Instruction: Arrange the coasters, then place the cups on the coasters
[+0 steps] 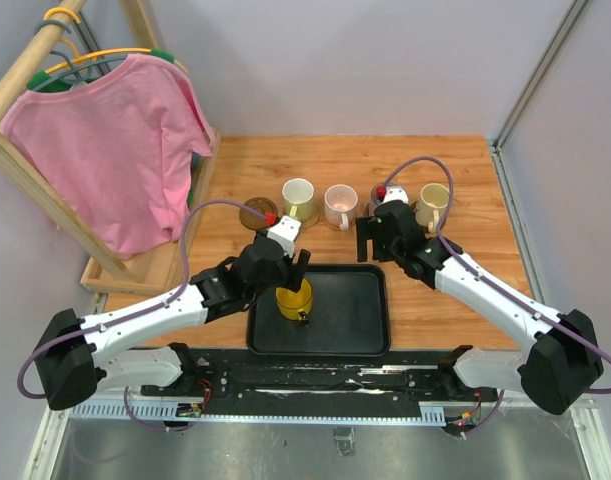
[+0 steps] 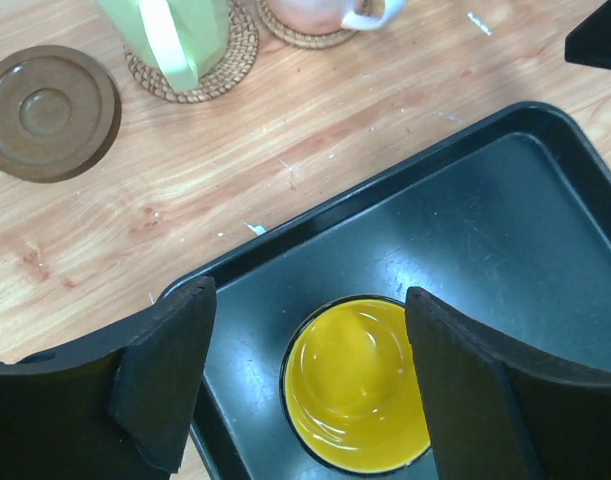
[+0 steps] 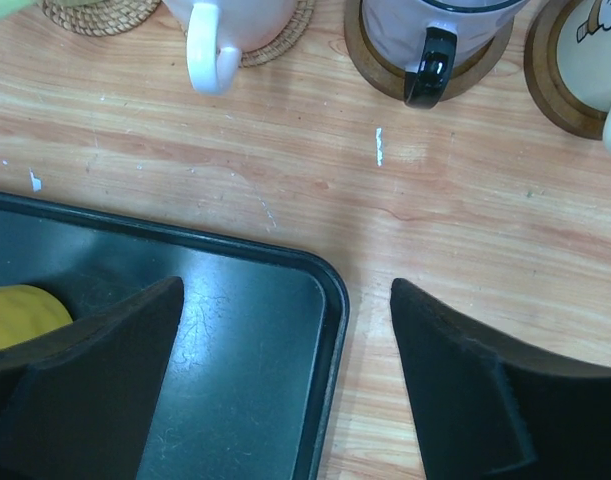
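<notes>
On the tray: one yellow cup, upright in the left part, with no coaster under it.
Left gripper: jaws spread, one finger on each side of the yellow cup, with a clear gap at the left finger; not gripping.
Cups in all: five.
Cups on coasters: four, in a row on the table beyond the tray: light green cup, pink cup, greyish purple cup with a black handle, cream cup.
Coasters in all: five.
Tan coasters: two, woven, under the light green and pink cups.
Dark coasters: three; two under the purple and cream cups, one bare coaster at the row's left end.
Right gripper: wide open, holding nothing, over the tray's far right corner.
Far left: one pink shirt hanging on a wooden rack.
</notes>
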